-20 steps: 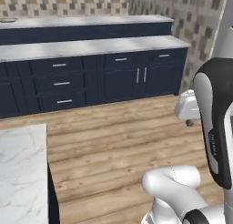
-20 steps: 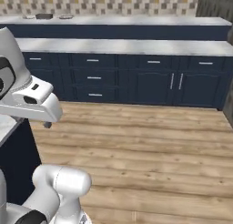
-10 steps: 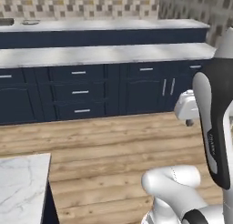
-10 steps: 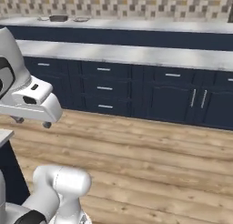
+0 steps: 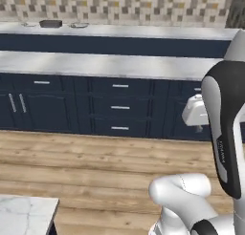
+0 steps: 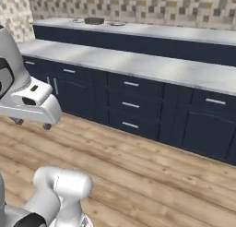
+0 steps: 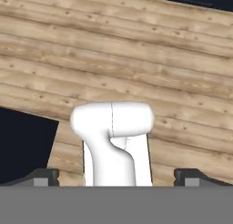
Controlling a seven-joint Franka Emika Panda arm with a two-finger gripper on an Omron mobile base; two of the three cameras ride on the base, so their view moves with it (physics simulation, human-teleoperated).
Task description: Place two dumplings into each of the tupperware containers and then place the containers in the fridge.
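Meanwhile, pincer (image 7: 116,175) wide and empty above the wooden floor (image 7: 136,59), the robot seems mid-search; next, finding the dumplings.

Readable text: none on any surface.
Arm link (image 5: 225,133): a small vertical marking on the dark panel, too blurred to read.
Drawer fronts (image 5: 119,107): plain dark blue with bar handles, no labels.
Bench (image 6: 138,64): plain grey top, no signs or numbers.
Wall tiles (image 5: 119,7): mottled mosaic pattern, no lettering.
Floor (image 7: 136,59): wood planks, no markings.
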